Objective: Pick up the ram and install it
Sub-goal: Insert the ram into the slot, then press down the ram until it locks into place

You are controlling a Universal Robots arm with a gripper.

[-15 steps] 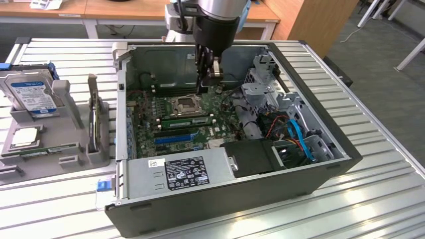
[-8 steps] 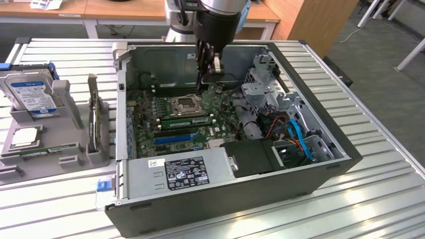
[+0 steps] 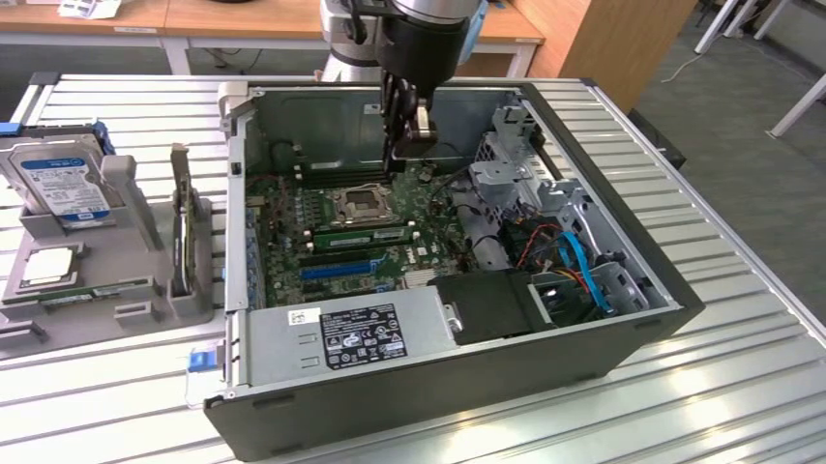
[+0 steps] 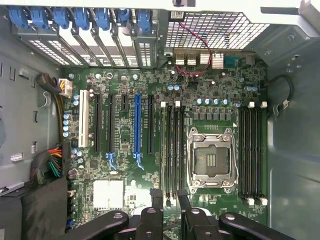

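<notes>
Exterior view: gripper [image 3: 413, 145] hangs over the motherboard [image 3: 427, 253]. The ram [image 3: 366, 232] stands in a slot just beside the CPU socket [image 3: 359, 201].
Wrist view: fingers [image 4: 156, 205] close together, nothing held.
Ram likely light, stiff, fragile. Grip the bare edges, not the chips.

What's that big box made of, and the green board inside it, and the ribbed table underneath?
The box: sheet metal by the look, dark matt outside, bare grey inside with folded edges. The green board: likely glossy fibreglass circuit board, studded with soldered parts. The table: probably aluminium slats, brushed and reflecting light.
</notes>
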